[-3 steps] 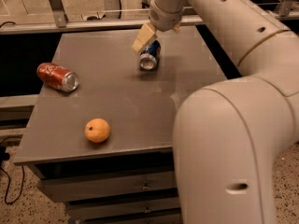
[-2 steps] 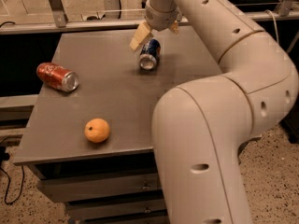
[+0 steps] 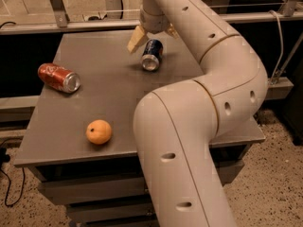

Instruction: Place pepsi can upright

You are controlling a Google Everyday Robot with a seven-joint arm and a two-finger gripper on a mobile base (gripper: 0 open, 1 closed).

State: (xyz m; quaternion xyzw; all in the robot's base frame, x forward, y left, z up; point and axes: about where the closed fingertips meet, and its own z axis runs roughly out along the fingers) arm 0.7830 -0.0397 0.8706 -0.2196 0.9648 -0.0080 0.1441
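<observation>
The pepsi can [image 3: 152,56] is dark blue and lies on its side at the far middle of the grey table [image 3: 61,126], its silver end facing the camera. My gripper [image 3: 152,41] hangs just above and behind the can's far end. Its tan fingers [image 3: 136,40] are spread apart, one on each side of the can, and do not clasp it. The wrist above is cut off by the frame's top edge.
A red can [image 3: 59,77] lies on its side at the table's left. An orange [image 3: 99,132] sits near the front left. My arm's big elbow [image 3: 199,117] covers much of the table's right half. A metal railing [image 3: 94,23] runs behind the table.
My arm's near segments have swung left and farther from the camera, uncovering the table's front right corner. The gripper and the pepsi can have hardly moved.
</observation>
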